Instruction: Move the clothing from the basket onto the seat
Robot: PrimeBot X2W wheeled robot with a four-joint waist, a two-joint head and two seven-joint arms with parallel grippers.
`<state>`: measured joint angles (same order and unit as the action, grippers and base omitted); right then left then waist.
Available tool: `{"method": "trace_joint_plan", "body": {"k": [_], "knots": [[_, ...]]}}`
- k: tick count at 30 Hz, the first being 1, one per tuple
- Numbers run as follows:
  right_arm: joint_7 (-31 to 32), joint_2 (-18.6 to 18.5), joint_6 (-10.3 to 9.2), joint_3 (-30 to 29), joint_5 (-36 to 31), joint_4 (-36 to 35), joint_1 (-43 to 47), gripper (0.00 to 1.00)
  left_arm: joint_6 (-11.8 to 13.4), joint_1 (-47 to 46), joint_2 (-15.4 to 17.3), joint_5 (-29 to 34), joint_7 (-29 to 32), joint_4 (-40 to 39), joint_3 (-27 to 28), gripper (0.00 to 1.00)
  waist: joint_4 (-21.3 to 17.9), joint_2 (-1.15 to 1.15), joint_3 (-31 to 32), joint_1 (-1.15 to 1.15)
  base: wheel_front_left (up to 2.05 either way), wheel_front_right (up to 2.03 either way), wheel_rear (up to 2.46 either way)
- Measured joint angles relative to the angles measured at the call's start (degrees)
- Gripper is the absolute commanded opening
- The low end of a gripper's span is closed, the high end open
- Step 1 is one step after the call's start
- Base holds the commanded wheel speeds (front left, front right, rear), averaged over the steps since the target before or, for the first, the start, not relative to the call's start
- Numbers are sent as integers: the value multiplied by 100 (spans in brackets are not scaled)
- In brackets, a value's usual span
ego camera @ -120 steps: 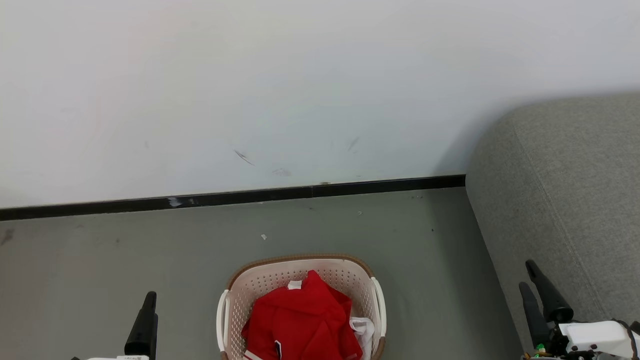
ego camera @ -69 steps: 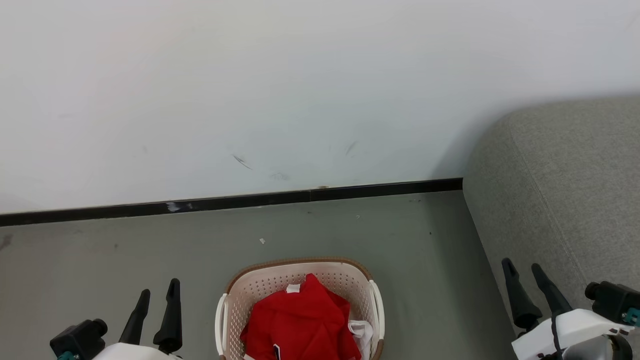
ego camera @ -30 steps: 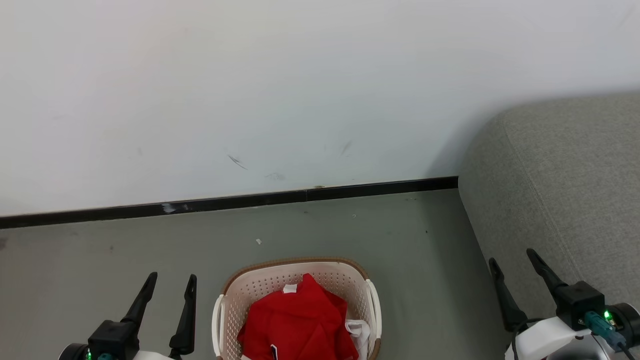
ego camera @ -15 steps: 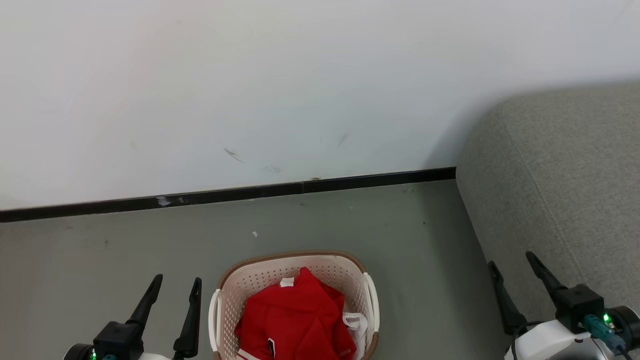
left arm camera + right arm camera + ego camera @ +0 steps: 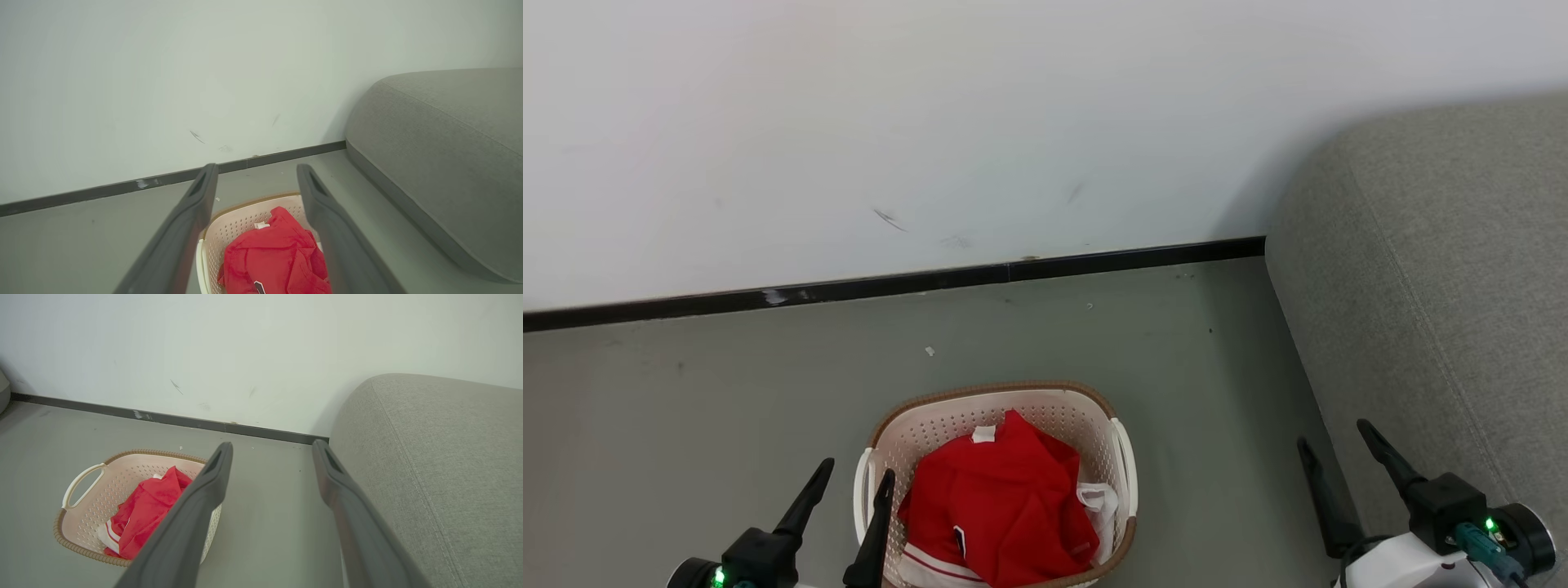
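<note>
**A:** Where does the clothing [image 5: 1001, 502] lie?

**B:** It is heaped in the laundry basket [image 5: 992, 387] on the floor [image 5: 727, 408], low between the robot's two arms. The grey sofa seat [image 5: 1445, 269] stands to the robot's right, apart from the basket.

**A:** And the fingers?

**B:** The left gripper [image 5: 858, 469] hovers just beside the basket's left handle [image 5: 861, 502], its fingers [image 5: 192, 220] spread wide around nothing. The right gripper [image 5: 1332, 433] hangs near the seat's edge, its fingers [image 5: 339, 490] just as wide and empty.

**A:** How should the garments handle?

**B:** Probably light and limp. The red fabric is crumpled into soft folds, so it should sag and trail once lifted. Nothing looks fragile. The risk is pinching a single thin layer that slips out. A hanging end could also catch on the rim, or drag out the white piece [image 5: 1098, 500] at the right.

**A:** Where should the robot take hold?

**B:** Likely at the raised ridge below the white tag [image 5: 984, 434], the top of the heap. Several folds bunch there and give the fingers something thick to close on.
</note>
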<state>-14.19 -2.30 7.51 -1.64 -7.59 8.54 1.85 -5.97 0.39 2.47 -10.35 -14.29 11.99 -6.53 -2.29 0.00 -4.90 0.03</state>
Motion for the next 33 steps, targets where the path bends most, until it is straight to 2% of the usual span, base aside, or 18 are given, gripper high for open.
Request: {"method": "trace_joint_plan", "body": {"k": [13,22,33], "knots": [[-1,1,-1,163,68,-112,-82,100,-81,-515,24,246,0,301,-520,100,-75,0,-563,0,0,0,0],[-1,0,0,255,225,-243,-364,100,-93,-1112,159,371,18,633,-824,100,-158,0,-1082,-1,0,0,0],[-1,-2,0,304,357,-364,-790,100,-129,-2039,375,577,419,1082,-1140,100,-309,0,-1819,-1,0,0,0]]}}
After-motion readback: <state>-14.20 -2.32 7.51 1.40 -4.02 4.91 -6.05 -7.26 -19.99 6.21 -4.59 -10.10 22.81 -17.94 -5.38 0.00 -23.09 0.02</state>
